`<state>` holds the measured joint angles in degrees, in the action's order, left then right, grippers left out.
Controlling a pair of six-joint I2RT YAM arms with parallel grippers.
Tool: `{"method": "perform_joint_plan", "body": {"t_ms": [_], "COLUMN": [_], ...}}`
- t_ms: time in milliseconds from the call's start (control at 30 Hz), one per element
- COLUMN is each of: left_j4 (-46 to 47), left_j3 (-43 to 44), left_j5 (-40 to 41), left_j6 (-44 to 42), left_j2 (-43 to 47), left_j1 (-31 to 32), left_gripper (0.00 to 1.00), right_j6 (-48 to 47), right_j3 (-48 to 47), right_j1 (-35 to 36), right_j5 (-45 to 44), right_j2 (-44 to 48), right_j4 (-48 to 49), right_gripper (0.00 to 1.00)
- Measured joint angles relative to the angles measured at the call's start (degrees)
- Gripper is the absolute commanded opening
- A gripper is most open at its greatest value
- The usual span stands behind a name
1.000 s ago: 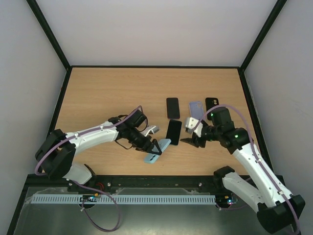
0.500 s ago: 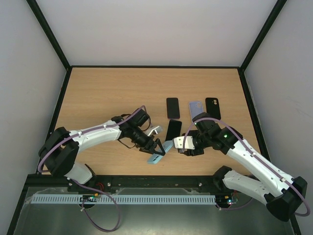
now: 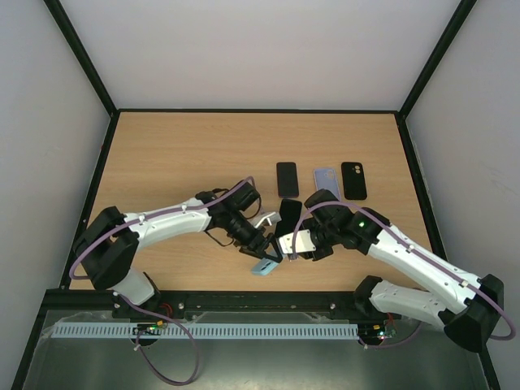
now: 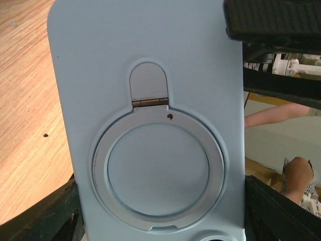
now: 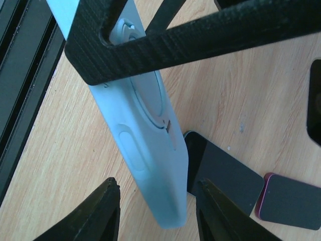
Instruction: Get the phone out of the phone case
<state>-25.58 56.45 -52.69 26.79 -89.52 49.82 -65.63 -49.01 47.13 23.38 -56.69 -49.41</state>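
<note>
- Pale-blue phone case (image 3: 262, 266) is at the near middle of the wooden table (image 3: 179, 154), held tilted in the left gripper (image 4: 160, 191). Its low end hangs by the table's front edge, and I can't tell whether it touches the wood.
- Left gripper is clamped across the case's width, with a dark finger (image 4: 55, 211) on each long edge.
- Left wrist view is filled by the case's back, with the round ring stand (image 4: 158, 175) folded flat against it.
- No view shows the screen side, so whether a phone sits inside can't be told.
- Right gripper (image 5: 158, 183) has its jaws apart and straddles one end of the case. A thin gap shows on each side, so it has no grip.
- Since a second ago, the right arm has swung in from the right, where it hung over the lavender case (image 3: 327, 180), to meet the left gripper at centre.
- The lavender case and the black case (image 3: 353, 180) are now uncovered, in a row with a black phone (image 3: 286, 179) further back.
- The left gripper and its case have shifted a little right and nearer the front edge.
- A second black phone (image 3: 289, 213) lies flat just beyond the grippers, partly hidden by the right arm, in the same spot as before.
</note>
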Motion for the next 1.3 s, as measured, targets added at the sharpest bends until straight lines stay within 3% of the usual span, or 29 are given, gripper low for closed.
{"method": "perform_joint_plan", "body": {"t_ms": [400, 633, 700, 900, 1033, 1300], "left_j4": [-0.9, -1.4, -1.8, -2.2, -1.8, 4.6], "left_j3": [0.1, 0.1, 0.1, 0.1, 0.1, -2.5], "left_j5": [-0.9, -1.3, -1.2, -1.1, -0.3, 5.4], "left_j6": [-1.9, -2.8, -3.1, -4.1, -4.3, -2.5], "left_j2": [0.0, 0.0, 0.0, 0.1, 1.5, 11.6], "left_j1": [0.3, 0.4, 0.3, -0.2, -3.0, -12.9], "left_gripper": [0.47, 0.46, 0.51, 0.82, 0.94, 0.99], "right_j6": [-0.9, -0.9, -0.9, -1.3, -0.8, 4.0], "right_j3": [0.0, 0.1, 0.1, 0.1, 0.1, 0.1], "right_j1": [2.7, 4.5, 4.6, 4.8, 4.9, 4.9], "right_j5": [-3.3, -5.4, -5.7, -6.1, -7.2, -7.4], "right_j2": [-0.9, -2.3, -2.7, -2.7, -2.7, -2.5], "right_j4": [0.7, 1.3, 1.3, 0.9, 0.5, -0.5], "right_gripper": [0.32, 0.19, 0.18, 0.06, 0.02, 0.02]}}
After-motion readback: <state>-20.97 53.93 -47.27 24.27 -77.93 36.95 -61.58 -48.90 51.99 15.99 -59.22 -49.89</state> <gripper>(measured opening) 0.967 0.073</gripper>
